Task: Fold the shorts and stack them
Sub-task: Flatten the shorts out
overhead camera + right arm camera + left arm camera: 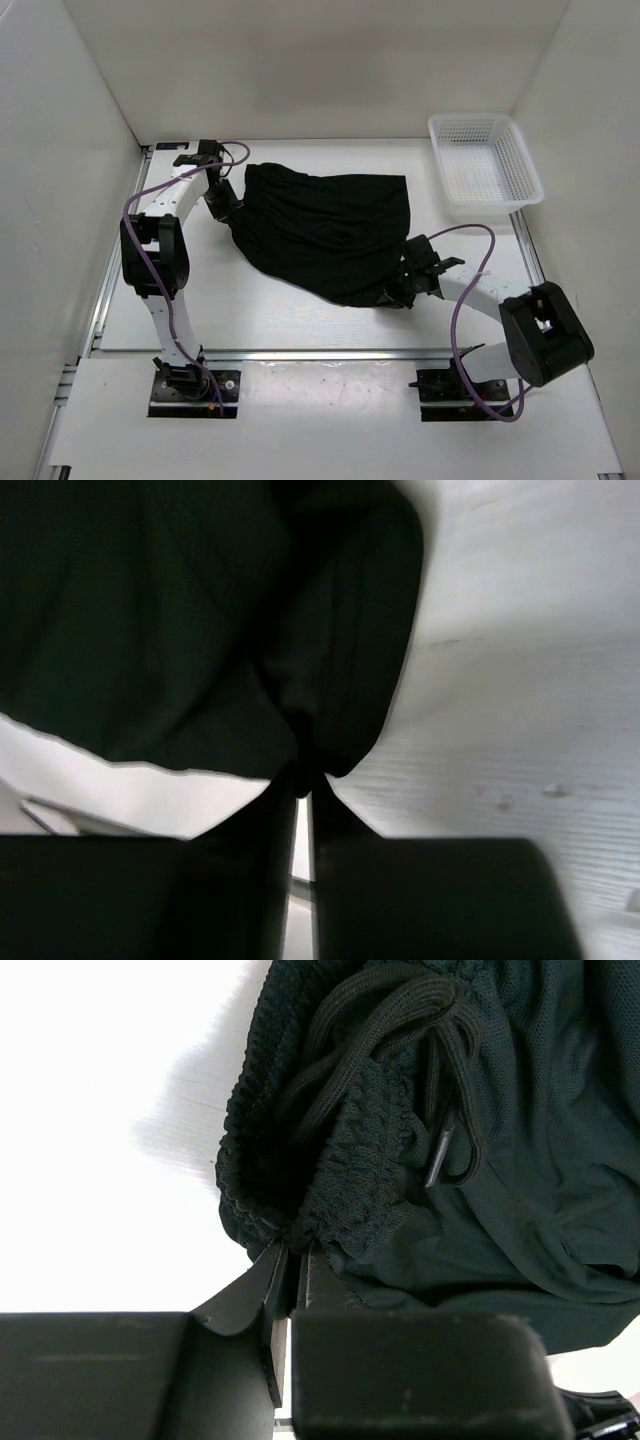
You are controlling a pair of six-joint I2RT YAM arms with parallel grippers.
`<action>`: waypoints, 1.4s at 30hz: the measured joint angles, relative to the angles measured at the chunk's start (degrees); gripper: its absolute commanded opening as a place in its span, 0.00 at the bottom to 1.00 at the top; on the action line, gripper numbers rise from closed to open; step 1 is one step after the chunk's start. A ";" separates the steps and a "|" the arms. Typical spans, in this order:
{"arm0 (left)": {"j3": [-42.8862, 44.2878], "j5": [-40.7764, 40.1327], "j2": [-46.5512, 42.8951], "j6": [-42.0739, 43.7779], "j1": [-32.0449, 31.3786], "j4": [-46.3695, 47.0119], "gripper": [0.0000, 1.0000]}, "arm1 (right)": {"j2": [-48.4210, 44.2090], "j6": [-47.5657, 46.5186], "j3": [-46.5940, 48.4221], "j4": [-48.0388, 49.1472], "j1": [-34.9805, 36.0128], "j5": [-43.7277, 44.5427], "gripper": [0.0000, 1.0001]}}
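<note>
The black shorts (pixel 325 232) lie spread across the middle of the white table. My left gripper (pixel 228 203) is at their left end, shut on the ribbed waistband (pixel 330 1185), whose drawstring (pixel 445 1130) lies loose beside it. My left gripper (pixel 292 1260) pinches the cloth between its fingertips. At the shorts' near right corner, my right gripper (pixel 393 297) is shut on the cloth's edge. In the right wrist view that gripper (pixel 303 785) has a bunched fold of the shorts (pixel 200 630) squeezed between its tips.
A white mesh basket (pixel 484 161) stands at the far right of the table. White walls enclose the table on the left, back and right. Bare table surface (pixel 250 320) lies in front of the shorts, by the arm bases.
</note>
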 measured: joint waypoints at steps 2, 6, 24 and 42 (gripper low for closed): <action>0.00 0.07 0.00 -0.02 0.00 0.00 0.10 | 1.77 -0.33 1.38 0.04 0.28 1.62 0.00; 0.63 0.52 0.02 -0.04 0.00 -0.50 0.10 | 1.84 -2.69 4.48 -2.73 0.31 6.34 0.00; -8.59 1.90 -6.21 -0.37 -1.44 -3.34 0.36 | -26.71 -3.82 -2.54 -24.90 -1.99 18.05 0.43; -7.74 -5.62 -15.52 0.20 1.11 -3.58 0.96 | -25.99 -6.47 2.69 -29.90 -2.08 21.24 0.06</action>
